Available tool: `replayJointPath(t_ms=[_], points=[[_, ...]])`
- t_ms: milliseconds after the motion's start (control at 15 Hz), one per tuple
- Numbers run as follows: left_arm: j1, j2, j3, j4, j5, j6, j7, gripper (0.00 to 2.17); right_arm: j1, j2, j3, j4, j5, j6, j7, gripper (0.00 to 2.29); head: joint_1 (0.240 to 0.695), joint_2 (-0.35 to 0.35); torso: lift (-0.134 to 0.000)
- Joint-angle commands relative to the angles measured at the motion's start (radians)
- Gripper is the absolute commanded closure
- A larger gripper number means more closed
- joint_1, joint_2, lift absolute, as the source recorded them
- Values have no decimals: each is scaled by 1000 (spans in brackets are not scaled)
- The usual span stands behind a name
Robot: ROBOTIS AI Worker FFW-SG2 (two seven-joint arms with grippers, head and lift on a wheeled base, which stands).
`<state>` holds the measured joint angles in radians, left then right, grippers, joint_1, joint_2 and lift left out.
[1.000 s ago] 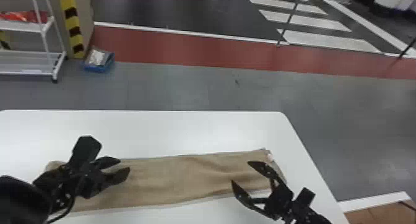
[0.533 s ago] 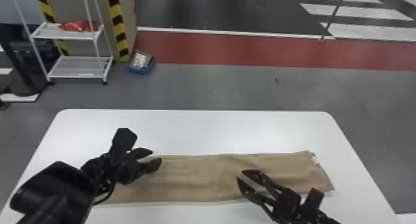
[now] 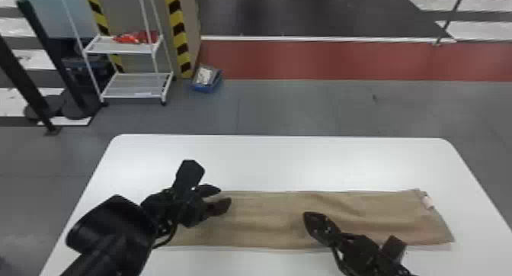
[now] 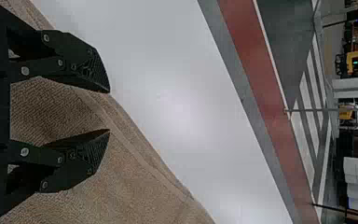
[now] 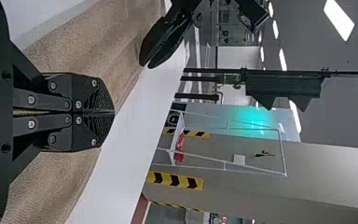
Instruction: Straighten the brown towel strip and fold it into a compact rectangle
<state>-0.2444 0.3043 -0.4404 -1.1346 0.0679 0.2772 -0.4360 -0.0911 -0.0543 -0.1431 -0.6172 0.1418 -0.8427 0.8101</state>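
Runs black throughout. Has, on the left arm [image 3: 99,258], a bulky casing [image 3: 114,218] with rounded corners and a dull sheen, plus an angular block [image 3: 189,174] and a thin, looped black cable [image 3: 171,239]. Repeats the black on the right arm [image 3: 360,252], with another block [image 3: 394,246]. Ends in the left gripper [image 3: 225,195] and right gripper [image 3: 304,215], both built with two flat fingers [image 4: 81,70], wedge-shaped and finely textured at the ends. Shows paired straight links, round silvery screws [image 4: 25,71], and small triangular markings in the finger sides.
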Motion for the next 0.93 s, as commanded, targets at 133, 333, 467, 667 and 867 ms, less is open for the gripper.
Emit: replayJointPath(t_ms=[133, 333, 467, 667, 867], points=[[-3, -5, -20, 27, -20, 4, 5, 701, 17, 13, 19, 1, 53, 20, -69, 1949, 695, 14, 0], [-10, -5, -20, 39, -27, 1, 10, 701, 25, 13, 37, 1, 53, 26, -80, 1949, 695, 21, 0], [-13, -5, -20, 41, -23, 1, 11, 701, 27, 13, 43, 1, 56, 26, -85, 1949, 695, 31, 0], [-16, -8, -20, 41, -23, 1, 16, 998, 27, 13, 45, 1, 62, 35, -95, 1949, 695, 35, 0], [-16, -8, -20, 38, -23, 1, 14, 998, 27, 13, 45, 1, 67, 66, -117, 1949, 695, 32, 0]])
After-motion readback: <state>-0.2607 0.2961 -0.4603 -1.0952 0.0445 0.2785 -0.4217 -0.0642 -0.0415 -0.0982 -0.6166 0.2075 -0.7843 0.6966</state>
